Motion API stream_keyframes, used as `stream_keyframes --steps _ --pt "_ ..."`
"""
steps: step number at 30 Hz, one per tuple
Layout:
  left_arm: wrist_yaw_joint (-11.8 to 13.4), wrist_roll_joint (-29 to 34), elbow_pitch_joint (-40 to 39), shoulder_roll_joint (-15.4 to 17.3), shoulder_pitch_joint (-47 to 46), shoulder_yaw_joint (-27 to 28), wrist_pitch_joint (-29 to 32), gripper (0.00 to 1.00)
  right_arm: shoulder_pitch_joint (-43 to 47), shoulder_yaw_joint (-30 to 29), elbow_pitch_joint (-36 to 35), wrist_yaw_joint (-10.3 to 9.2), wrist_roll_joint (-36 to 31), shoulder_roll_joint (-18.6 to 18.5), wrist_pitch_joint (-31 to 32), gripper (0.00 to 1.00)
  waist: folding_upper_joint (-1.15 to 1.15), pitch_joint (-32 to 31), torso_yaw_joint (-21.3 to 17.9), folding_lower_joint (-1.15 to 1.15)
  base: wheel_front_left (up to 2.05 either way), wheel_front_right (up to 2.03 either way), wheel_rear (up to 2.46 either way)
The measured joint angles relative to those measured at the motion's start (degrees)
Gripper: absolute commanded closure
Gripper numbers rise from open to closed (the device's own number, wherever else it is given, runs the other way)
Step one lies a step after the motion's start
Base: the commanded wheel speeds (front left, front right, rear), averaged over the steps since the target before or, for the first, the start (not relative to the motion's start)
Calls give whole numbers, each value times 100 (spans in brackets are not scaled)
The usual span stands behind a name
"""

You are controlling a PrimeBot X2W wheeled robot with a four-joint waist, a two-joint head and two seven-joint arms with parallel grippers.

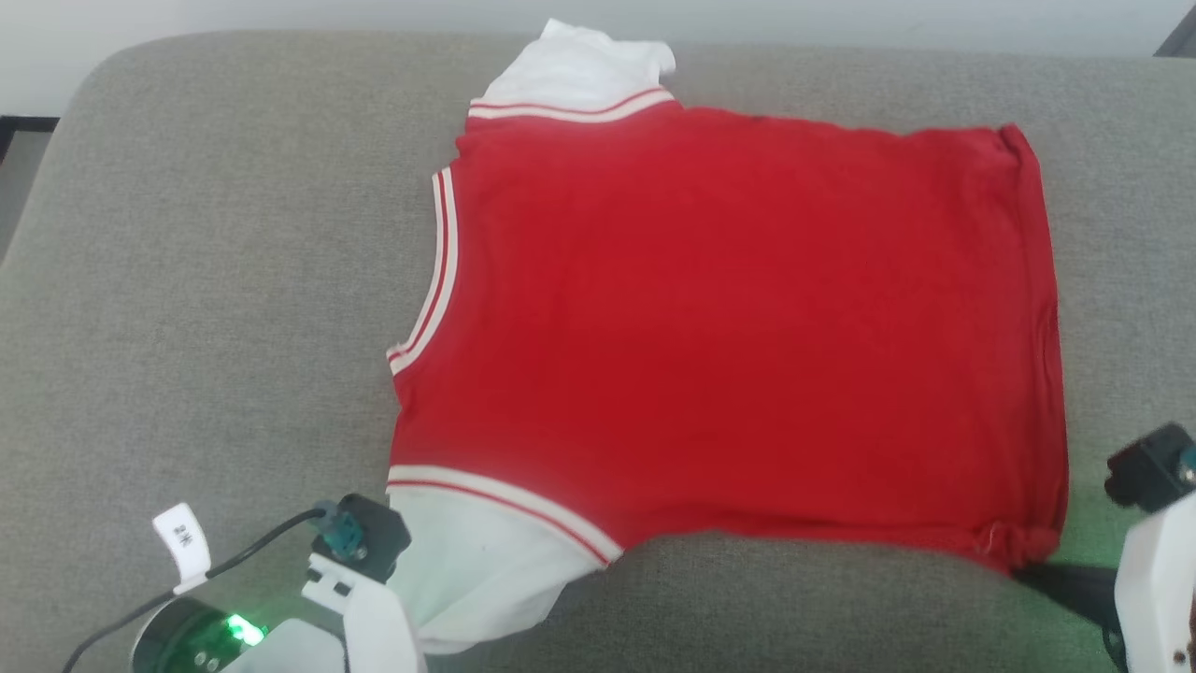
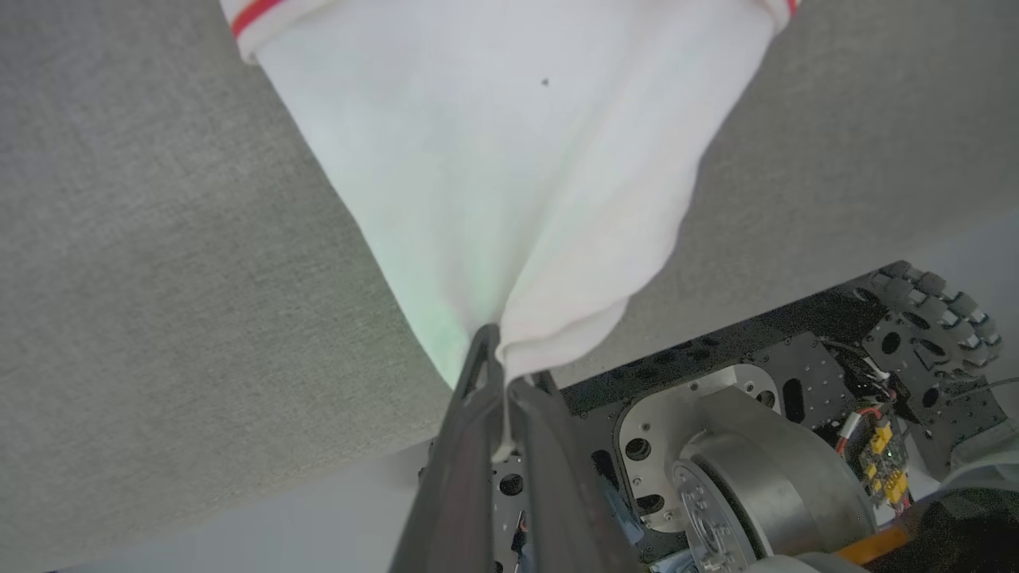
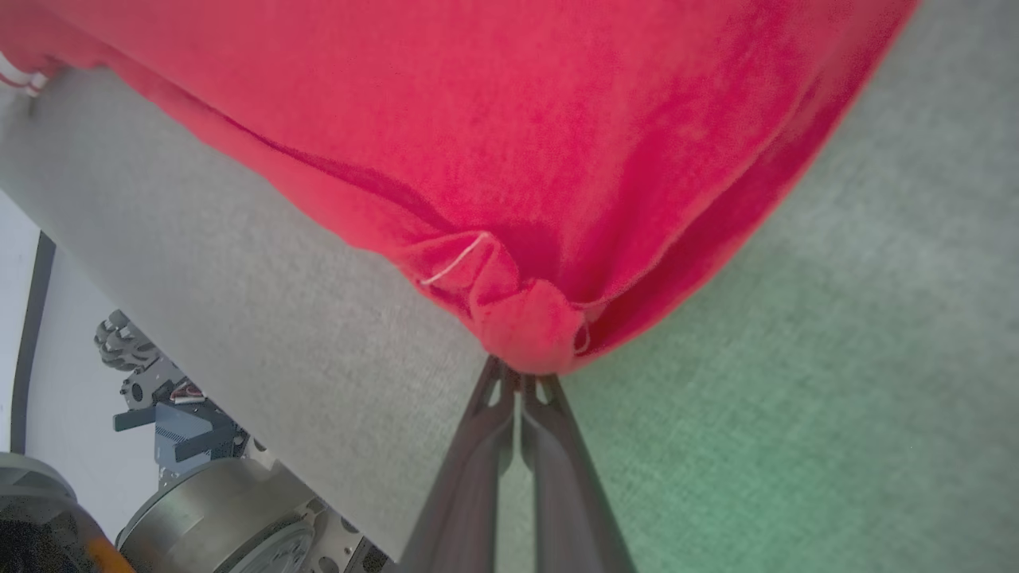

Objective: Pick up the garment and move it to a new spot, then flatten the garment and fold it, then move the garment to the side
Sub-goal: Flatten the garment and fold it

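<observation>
The garment (image 1: 729,327), a red jersey with white sleeve parts and striped trim, lies spread flat on the grey cushion (image 1: 206,308), plain red side up. My left gripper (image 2: 503,370) is shut on the tip of the near white sleeve (image 2: 509,175), which stretches taut from it. My right gripper (image 3: 519,376) is shut on the bunched red hem corner (image 3: 525,318) at the near right. In the head view the left wrist (image 1: 360,561) sits at the lower left and the right wrist (image 1: 1154,523) at the lower right edge.
The cushion's front edge (image 2: 334,469) runs near the left gripper, with the robot's dark base and wheels (image 2: 764,446) below it. A cable with a white tag (image 1: 182,542) trails from the left wrist. Bare cushion lies left of the jersey.
</observation>
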Motion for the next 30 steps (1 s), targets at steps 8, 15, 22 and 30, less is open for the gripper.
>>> stream_keyframes --steps 8,15,22,30 --pt "120 22 -307 305 -77 163 132 100 524 -676 -282 0 -138 134 52 100 0 54 -127 0 0 0 0" --pt "-412 392 -174 482 -1114 482 68 100 104 -1263 -303 0 -719 555 18 100 0 80 -211 0 0 0 0" --pt "-1238 740 677 64 -2453 583 -153 100 -795 -1494 -9 1 -1405 1073 40 100 0 218 -286 0 0 0 0" --pt "-2057 869 2470 -925 -3539 333 -474 100 -1828 -1284 748 0 -1857 1548 -5 100 0 489 -340 0 0 0 0"
